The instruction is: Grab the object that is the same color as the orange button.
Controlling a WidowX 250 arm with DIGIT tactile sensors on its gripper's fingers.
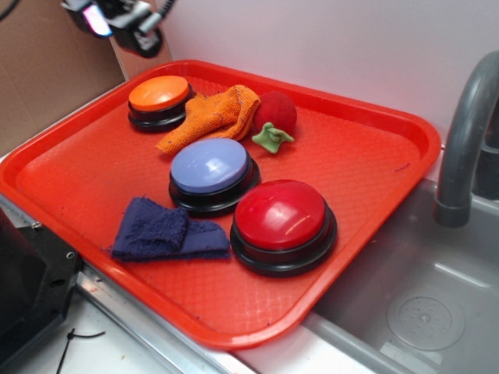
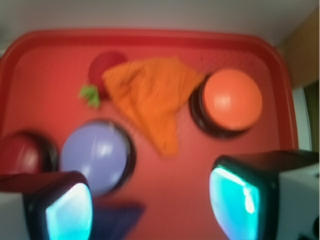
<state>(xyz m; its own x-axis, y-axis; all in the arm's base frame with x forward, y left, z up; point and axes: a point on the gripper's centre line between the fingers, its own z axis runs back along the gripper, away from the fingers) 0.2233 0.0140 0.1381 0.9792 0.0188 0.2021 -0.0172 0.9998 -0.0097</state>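
Orange cloth [image 2: 150,102] on tray, ahead of the raised, open-jawed end effector [image 2: 152,202]

Wrist view blurred; blue cloth [image 2: 117,220] half hidden behind gripper [image 2: 152,205]; red button [image 2: 22,155] cropped

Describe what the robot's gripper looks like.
In the wrist view the gripper has two chunky fingers with black frames, glowing turquoise pads and pale grey outer bodies. From outside, it is a dark block at the top edge with a pale lit patch and a black cable.
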